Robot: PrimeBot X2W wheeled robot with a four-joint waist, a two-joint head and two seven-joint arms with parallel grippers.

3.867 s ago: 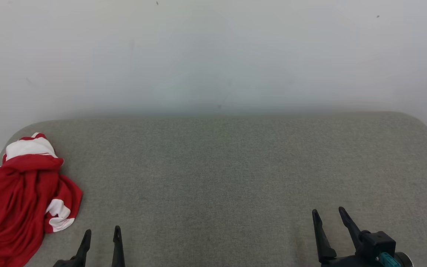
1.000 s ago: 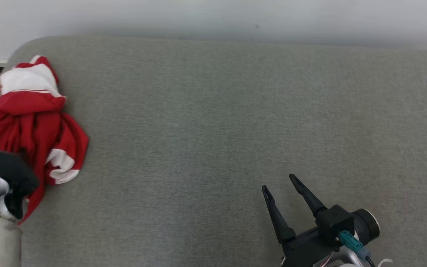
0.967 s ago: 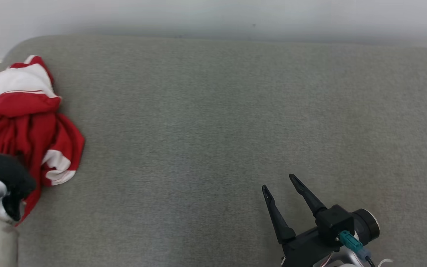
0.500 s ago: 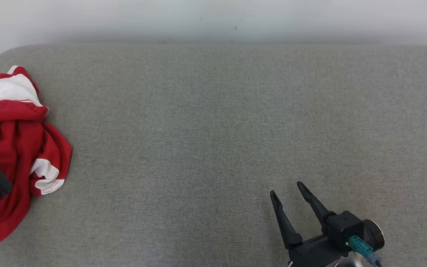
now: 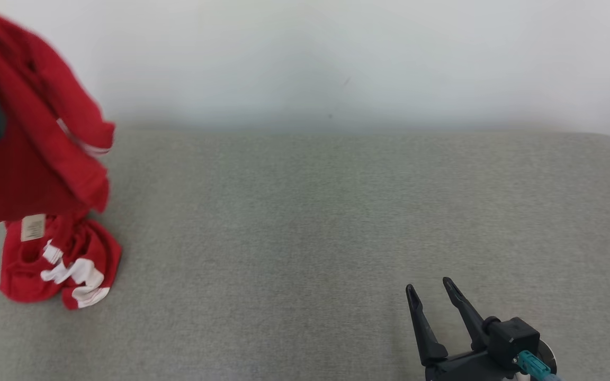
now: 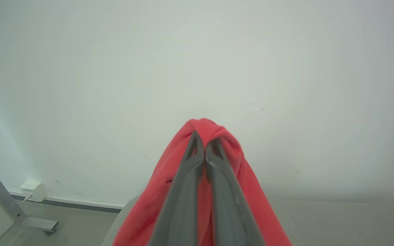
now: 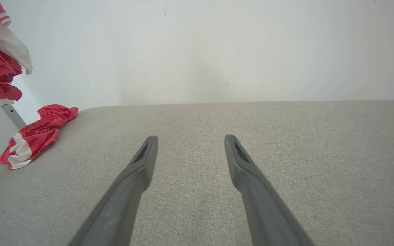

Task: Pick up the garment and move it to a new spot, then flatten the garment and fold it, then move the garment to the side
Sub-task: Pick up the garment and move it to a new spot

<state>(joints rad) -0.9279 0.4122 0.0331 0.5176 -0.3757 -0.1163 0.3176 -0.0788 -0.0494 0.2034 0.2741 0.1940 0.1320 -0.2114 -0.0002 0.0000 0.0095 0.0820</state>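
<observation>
A white wall [image 5: 337, 53] backs a broad grey padded surface [image 5: 310, 222]. The red garment [image 5: 24, 159] hangs in the air over the surface's left end, pinched at its top fold by the left gripper [image 6: 204, 147], whose fingers are pressed together on the cloth. Beneath it a smaller red-and-white bundle [image 5: 66, 264] lies crumpled on the padding. The right gripper [image 5: 429, 284] hovers low at the near right, fingers spread and empty.
</observation>
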